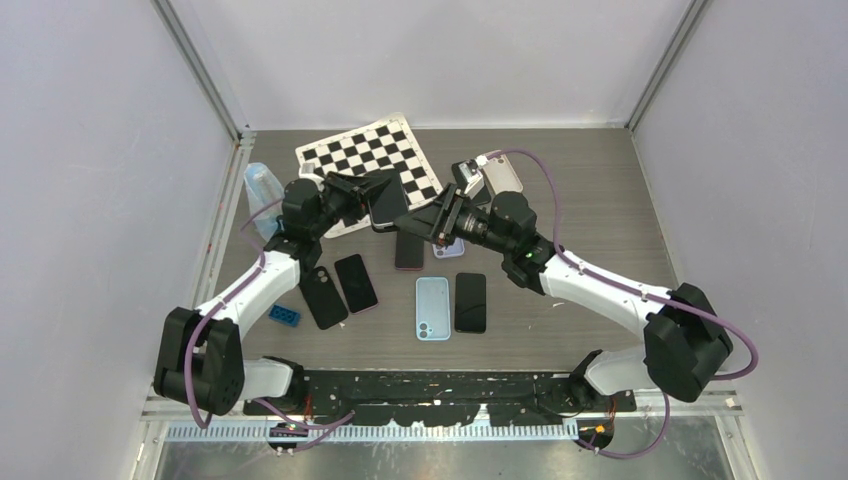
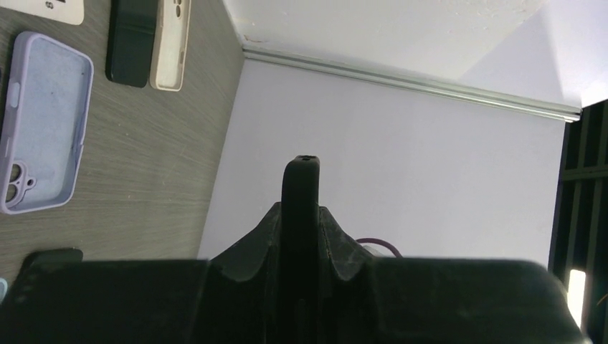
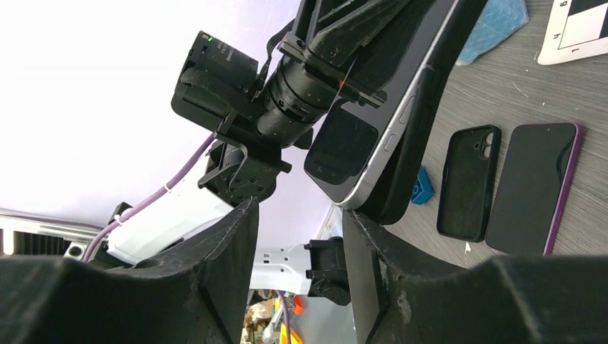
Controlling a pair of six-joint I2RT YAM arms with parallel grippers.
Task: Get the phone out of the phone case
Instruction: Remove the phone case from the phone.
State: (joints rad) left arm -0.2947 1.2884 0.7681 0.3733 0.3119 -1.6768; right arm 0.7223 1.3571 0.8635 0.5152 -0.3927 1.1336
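Top view: I see the left gripper clamped on the cased phone, held up at frame centre just below the checkerboard. The right gripper sits just right of it. A blue case lies lower down.

Left wrist: the fingers pinch the black case edge-on, and it points up-frame.

Right wrist: my fingers stand apart, empty. The phone's long axis runs upper right to lower left, screen facing left, with the left arm behind it.

The left arm and right arm reach inward, wrists facing, left gripper pinching the phone case, right gripper with jaws parted.
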